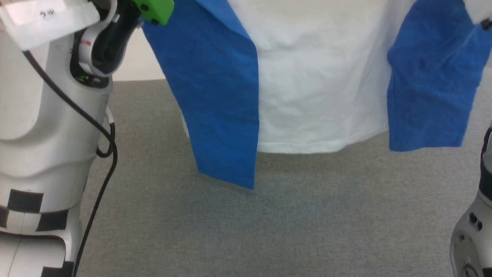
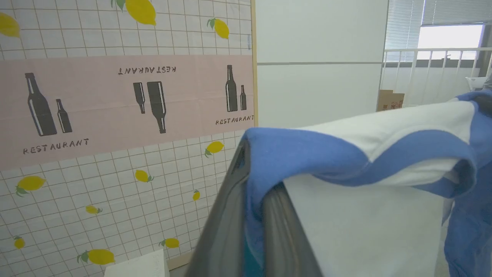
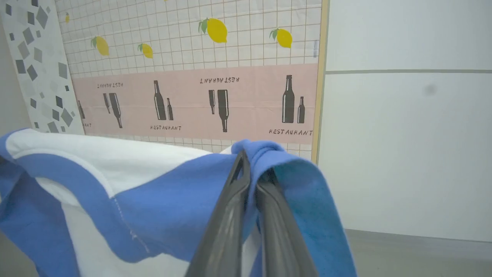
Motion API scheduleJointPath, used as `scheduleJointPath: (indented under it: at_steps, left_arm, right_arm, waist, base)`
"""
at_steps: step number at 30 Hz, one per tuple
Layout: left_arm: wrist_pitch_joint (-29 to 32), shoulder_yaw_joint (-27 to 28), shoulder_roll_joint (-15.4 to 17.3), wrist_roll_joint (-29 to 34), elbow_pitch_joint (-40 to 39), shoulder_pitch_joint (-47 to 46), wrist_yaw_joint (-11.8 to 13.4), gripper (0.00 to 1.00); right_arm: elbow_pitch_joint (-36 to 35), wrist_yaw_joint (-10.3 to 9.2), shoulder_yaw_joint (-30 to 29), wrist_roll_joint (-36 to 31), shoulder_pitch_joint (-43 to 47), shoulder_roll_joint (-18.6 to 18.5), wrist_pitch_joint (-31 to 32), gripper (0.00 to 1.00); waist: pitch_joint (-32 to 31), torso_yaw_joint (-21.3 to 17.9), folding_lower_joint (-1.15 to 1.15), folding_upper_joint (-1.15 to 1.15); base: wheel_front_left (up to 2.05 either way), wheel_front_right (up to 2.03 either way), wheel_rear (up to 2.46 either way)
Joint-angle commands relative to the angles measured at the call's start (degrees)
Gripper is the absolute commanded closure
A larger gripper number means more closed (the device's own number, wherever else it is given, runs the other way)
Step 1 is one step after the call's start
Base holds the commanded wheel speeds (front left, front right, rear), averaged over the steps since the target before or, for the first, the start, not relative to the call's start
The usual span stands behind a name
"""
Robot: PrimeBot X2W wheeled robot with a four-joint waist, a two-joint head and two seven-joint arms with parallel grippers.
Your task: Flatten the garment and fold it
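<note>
Grey floor (image 1: 269,231), fine carpet-like texture, even tone, far edge meeting a pale wall (image 1: 134,65) at the upper left of the head view.

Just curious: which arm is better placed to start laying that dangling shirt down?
Left, slightly: its blue sleeve hangs lowest over the grey surface. The left hand and right hand both grip the shirt, so likely together.

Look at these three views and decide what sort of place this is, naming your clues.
Probably an indoor lab or staged test room, not a real restaurant: a printed backdrop of lemons, bottles and "RESTAURANT" stands beside plain white wall panels, plus a grey carpet-like surface.
</note>
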Motion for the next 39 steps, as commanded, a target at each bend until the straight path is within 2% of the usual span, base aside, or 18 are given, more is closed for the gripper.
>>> scheduleJointPath:
  at_steps: [1, 5, 9, 15, 22, 26, 32, 36, 39]
  left_arm:
    - [0.41, -0.26, 0.33, 1.23, 0.64, -1.7, 0.52, 1.0]
    - [0.5, -0.3, 0.24, 2.73, 2.38, -5.22, 1.63, 1.0]
    - [-1.78, -0.68, 0.28, 6.65, 5.34, -12.31, 2.67, 1.0]
    - [-8.48, -1.03, -0.31, 11.7, 10.67, -22.29, 3.3, 1.0]
    - [-15.35, -1.18, -1.04, 14.24, 17.12, -28.45, 3.35, 1.0]
    - [-18.59, -1.76, -1.05, 13.98, 21.06, -28.97, 1.18, 1.0]
    - [-19.12, -3.36, 0.22, 12.07, 24.19, -25.77, -3.66, 1.0]
    - [-16.86, -6.62, 2.23, 10.61, 22.05, -21.95, -6.33, 1.0]
    - [-14.83, -9.05, 3.74, 8.82, 17.91, -18.97, -7.02, 1.0]
  right_arm:
    - [1.53, -0.09, -0.37, -0.46, -1.86, 0.01, 0.66, 1.0]
    - [6.02, -0.09, -0.24, -2.43, -6.17, 0.07, 0.82, 1.0]
    - [12.91, -0.09, 0.13, -6.07, -13.67, -0.15, -3.15, 1.0]
    - [20.44, -0.09, -0.34, -10.72, -24.2, -0.12, -9.31, 1.0]
    - [28.6, -0.09, -1.72, -16.25, -32.43, -0.14, -15.95, 1.0]
    - [32.91, -0.09, -2.25, -17.93, -34.38, 0.27, -18.9, 1.0]
    - [36.2, -0.09, 2.42, -15.43, -31.24, -1.9, -20.11, 1.0]
    - [34.1, -0.09, 6.66, -10.35, -26.32, -5.57, -18.7, 1.0]
    - [30.1, -0.09, 8.54, -5.93, -22.42, -8.59, -17.2, 1.0]
  waist:
    - [3.26, -0.77, 0.0, 0.0]
    - [8.17, -1.45, 0.0, 0.0]
    - [15.25, -2.22, 0.0, 0.0]
    - [23.24, -2.2, 0.0, 0.0]
    - [29.27, -1.39, 0.0, 0.0]
    - [31.86, -0.76, 0.0, 0.0]
    - [32.45, 0.12, 0.0, 0.0]
    - [31.29, 0.69, 0.0, 0.0]
    - [30.59, 1.11, 0.0, 0.0]
  base:
    - [0.0, 0.0, 0.0]
    - [0.0, 0.0, 0.0]
    - [0.0, 0.0, 0.0]
    - [0.0, 0.0, 0.0]
    - [0.0, 0.0, 0.0]
    - [0.0, 0.0, 0.0]
    - [0.0, 0.0, 0.0]
    - [0.0, 0.0, 0.0]
    - [0.0, 0.0, 0.0]
